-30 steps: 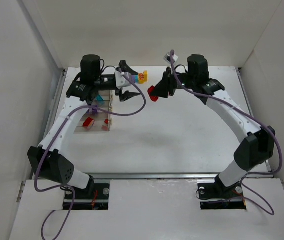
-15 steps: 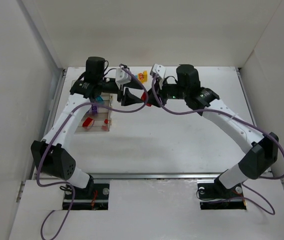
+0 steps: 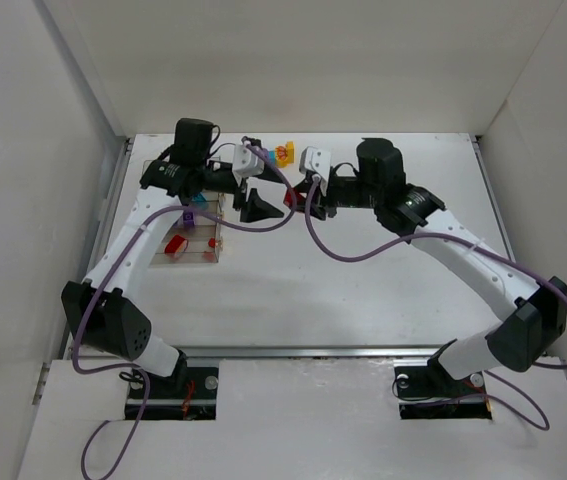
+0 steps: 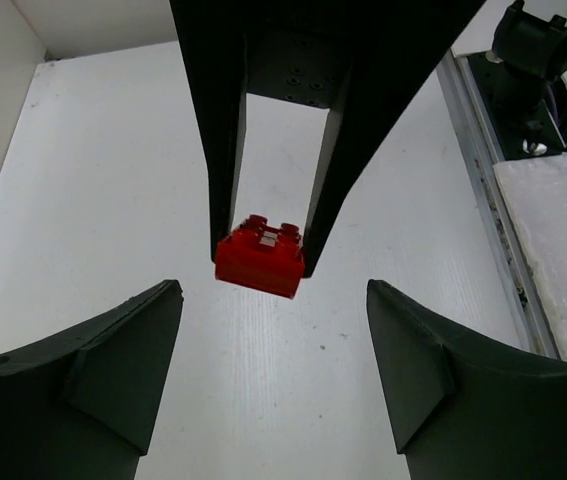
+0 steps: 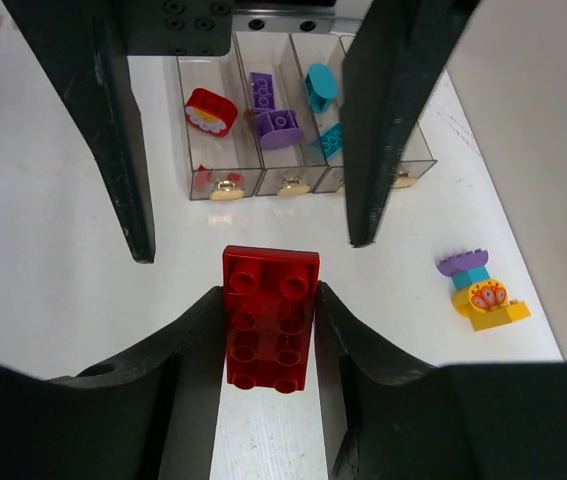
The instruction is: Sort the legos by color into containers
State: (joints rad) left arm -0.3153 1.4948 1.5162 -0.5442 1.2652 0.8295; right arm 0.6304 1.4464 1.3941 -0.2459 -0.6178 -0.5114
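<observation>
While pinched aloft, red brick [image 5: 270, 317]: clamped lengthwise between the fingers of right gripper [image 5: 268, 295], above bare table [image 5: 43, 250], apart from containers [image 5: 263, 186].
Right gripper: closed on red brick; nothing else carried.
Left gripper [image 4: 271, 292]: fingers spread wide, empty, facing the right gripper tip to tip; brick just ahead of its fingertips, untouched.
Containers: three bins visible in the right wrist view, holding in turn a red piece [image 5: 211, 110], two purple pieces [image 5: 268, 105] and cyan pieces [image 5: 320, 87]; fourth bin hidden behind a left finger.
Loose stack [image 5: 478, 292]: purple, cyan and yellow-orange pieces joined together, lying on the table beside the containers, unsorted.
Progress: judged well under way; several pieces binned by colour, no mixed bin seen among the three visible.
Remaining: red brick to the bin with the red piece, probably by handover to the left gripper; loose stack to be split and distributed by colour.
</observation>
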